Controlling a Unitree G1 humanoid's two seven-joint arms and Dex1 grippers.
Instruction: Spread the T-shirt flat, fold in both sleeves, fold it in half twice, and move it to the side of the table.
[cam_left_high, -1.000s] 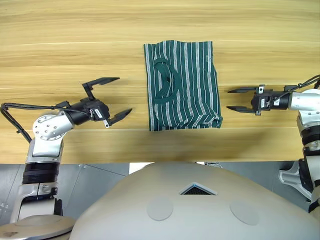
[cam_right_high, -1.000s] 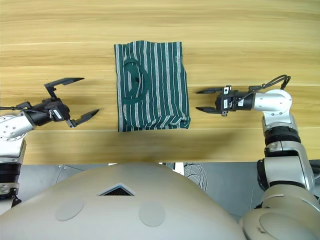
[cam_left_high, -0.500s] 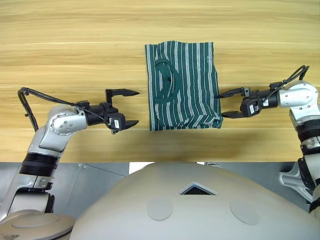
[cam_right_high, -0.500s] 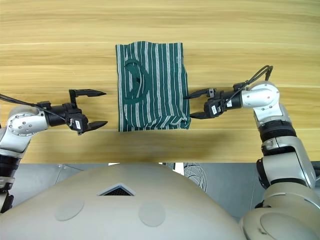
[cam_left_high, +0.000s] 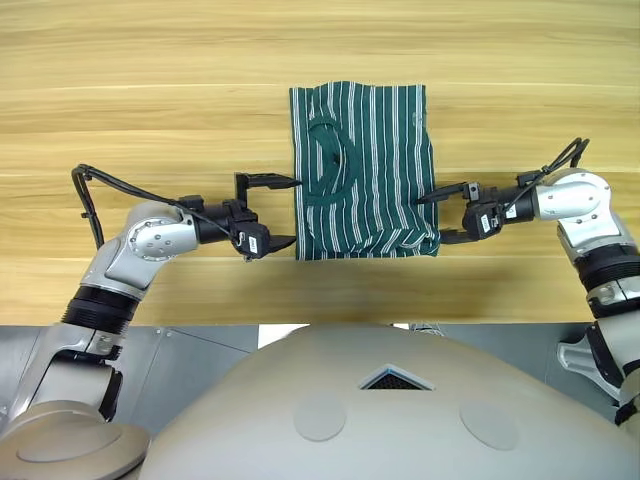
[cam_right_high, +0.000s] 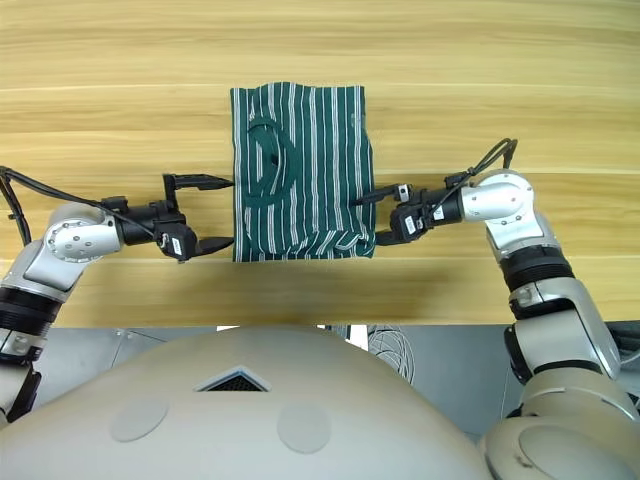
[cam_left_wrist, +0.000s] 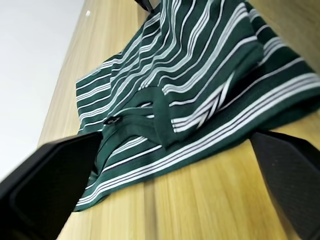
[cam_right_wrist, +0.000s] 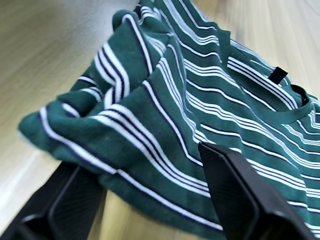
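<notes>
The green T-shirt (cam_left_high: 365, 170) with white stripes lies folded into a rectangle on the wooden table (cam_left_high: 150, 80), its collar showing on the left half. My left gripper (cam_left_high: 290, 212) stands open at the shirt's left edge near the front corner, its fingers (cam_left_wrist: 50, 180) on either side of the hem (cam_left_wrist: 165, 145). On the opposite side, my right gripper (cam_left_high: 432, 217) is open around the bunched front right corner (cam_right_wrist: 100, 125). One of its fingers (cam_right_wrist: 235, 200) lies against the cloth.
The table's front edge (cam_left_high: 200, 322) runs just behind both arms, with grey floor (cam_left_high: 200, 350) below it. Bare wood stretches to the left, right and far side of the shirt.
Both grippers have moved inward from the sides to the shirt's edges. The left one stayed fully open. The shirt has stayed in place.
</notes>
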